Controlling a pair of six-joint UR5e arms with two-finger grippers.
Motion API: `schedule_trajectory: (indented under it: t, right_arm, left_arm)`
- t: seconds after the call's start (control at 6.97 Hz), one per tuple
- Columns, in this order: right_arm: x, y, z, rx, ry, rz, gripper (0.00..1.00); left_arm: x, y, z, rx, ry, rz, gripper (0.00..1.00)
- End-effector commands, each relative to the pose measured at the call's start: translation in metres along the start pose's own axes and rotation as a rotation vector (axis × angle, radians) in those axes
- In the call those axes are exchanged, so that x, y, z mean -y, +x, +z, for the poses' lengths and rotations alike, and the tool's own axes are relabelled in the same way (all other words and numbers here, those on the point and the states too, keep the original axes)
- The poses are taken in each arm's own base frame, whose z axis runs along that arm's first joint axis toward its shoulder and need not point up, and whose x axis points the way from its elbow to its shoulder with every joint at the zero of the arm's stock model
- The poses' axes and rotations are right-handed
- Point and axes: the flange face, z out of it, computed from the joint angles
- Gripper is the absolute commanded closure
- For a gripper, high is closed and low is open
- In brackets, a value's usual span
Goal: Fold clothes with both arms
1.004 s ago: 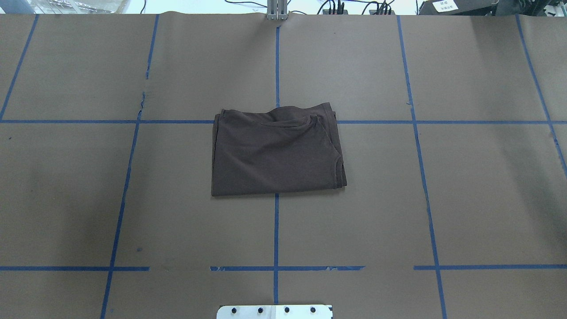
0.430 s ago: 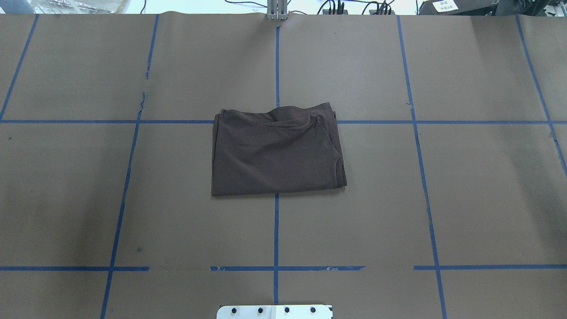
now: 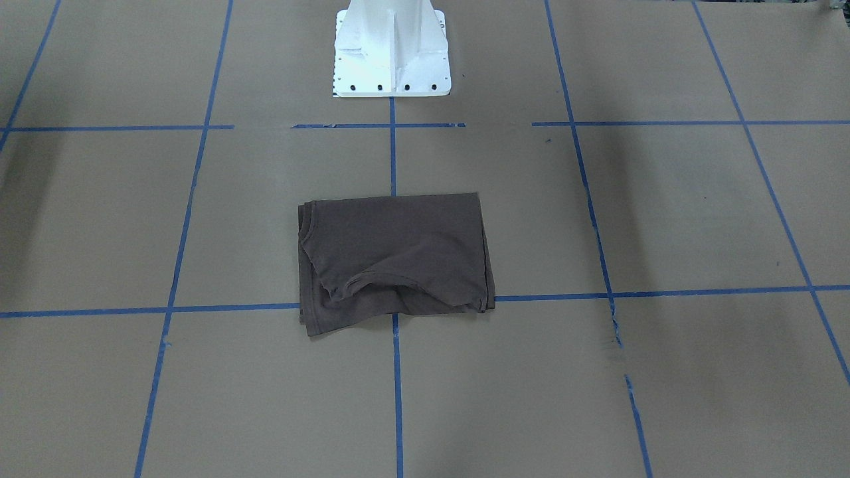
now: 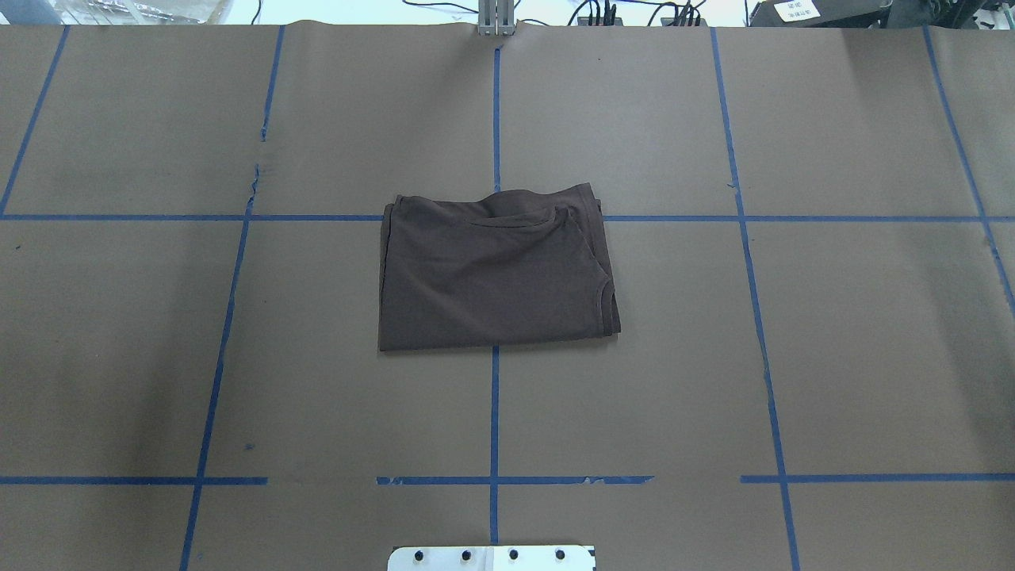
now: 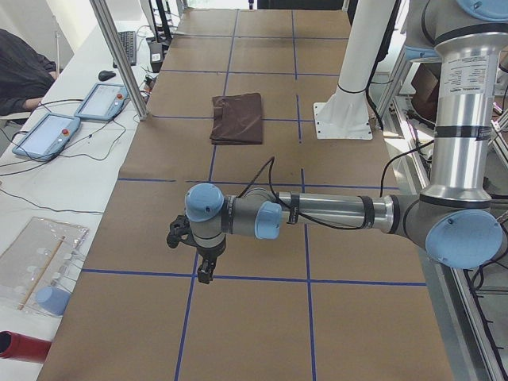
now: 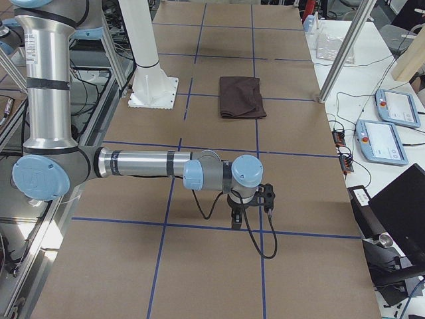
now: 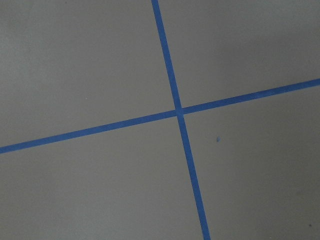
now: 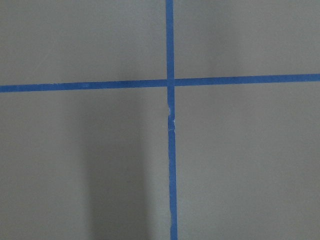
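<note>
The dark grey-brown T-shirt [image 4: 496, 274] lies folded into a rough rectangle at the table's middle; it also shows in the front-facing view [image 3: 395, 260], the left side view [image 5: 237, 117] and the right side view [image 6: 242, 96]. Its collar curve sits at the right edge in the overhead view. My left gripper [image 5: 205, 274] hangs over bare table far from the shirt, seen only in the left side view. My right gripper [image 6: 237, 220] likewise hangs far from it, seen only in the right side view. I cannot tell whether either is open or shut.
Brown paper with blue tape lines [image 4: 495, 412] covers the table. The white pedestal base [image 3: 392, 50] stands at the robot's side. Tablets [image 5: 48, 133] and cables lie on a side bench. Both wrist views show only tape crossings [image 7: 179, 111].
</note>
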Motion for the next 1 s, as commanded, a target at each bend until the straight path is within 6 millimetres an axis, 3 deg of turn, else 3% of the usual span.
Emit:
schedule_trajectory:
  t: [0.0, 0.57, 0.86]
  right_arm:
    - [-0.0040, 0.0174, -0.0086, -0.003, 0.020, 0.028, 0.00]
    - [-0.0052, 0.0216, -0.0180, 0.004, 0.040, 0.040, 0.00]
    - [-0.0049, 0.0199, -0.0185, 0.006, 0.041, 0.038, 0.00]
  left_arm:
    - [0.0003, 0.0004, -0.0013, 0.001, 0.004, 0.002, 0.00]
    - [-0.0016, -0.0025, -0.0011, 0.000, 0.002, -0.010, 0.00]
    - [-0.0009, -0.0008, -0.0028, -0.003, 0.006, -0.187, 0.00]
